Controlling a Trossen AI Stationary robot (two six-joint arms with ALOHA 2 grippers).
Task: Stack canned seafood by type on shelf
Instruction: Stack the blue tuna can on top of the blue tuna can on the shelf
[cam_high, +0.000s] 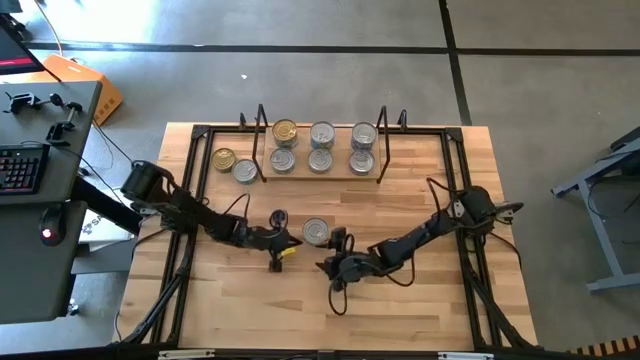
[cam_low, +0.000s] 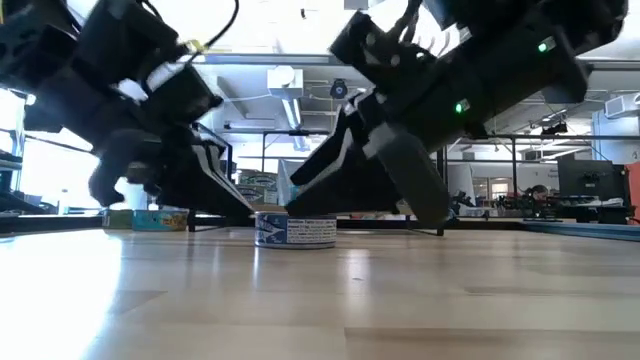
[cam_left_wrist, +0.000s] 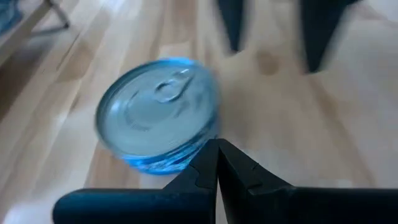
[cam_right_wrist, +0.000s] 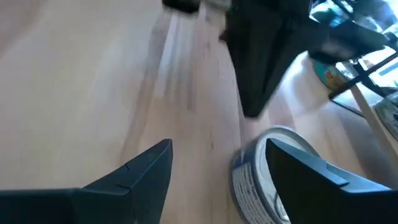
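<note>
One silver-lidded tin (cam_high: 315, 232) with a blue label (cam_low: 295, 230) stands upright on the tabletop between my two grippers. My left gripper (cam_high: 288, 241) is shut, and its fingertips (cam_left_wrist: 217, 144) lie right at the tin's (cam_left_wrist: 158, 115) side wall. My right gripper (cam_high: 335, 243) is open on the tin's other side, and the tin (cam_right_wrist: 258, 177) sits mostly beyond one of its fingers. The shelf (cam_high: 320, 172) at the far side holds several tins, one of them gold-lidded (cam_high: 285, 131). My left gripper's shut fingertips come slanting down from the table's left, beside the tin's side wall (cam_left_wrist: 198, 148); I cannot tell whether they touch it. My right gripper's one finger overlaps the tin's rim (cam_right_wrist: 273, 140) in its wrist view; I cannot tell whether they touch.
A gold-lidded tin (cam_high: 224, 158) and a silver-lidded tin (cam_high: 245, 171) stand on the tabletop just left of the shelf. The shelf's black wire uprights (cam_high: 262, 140) rise at both ends. Bare wood lies toward the near edge (cam_high: 330, 320).
</note>
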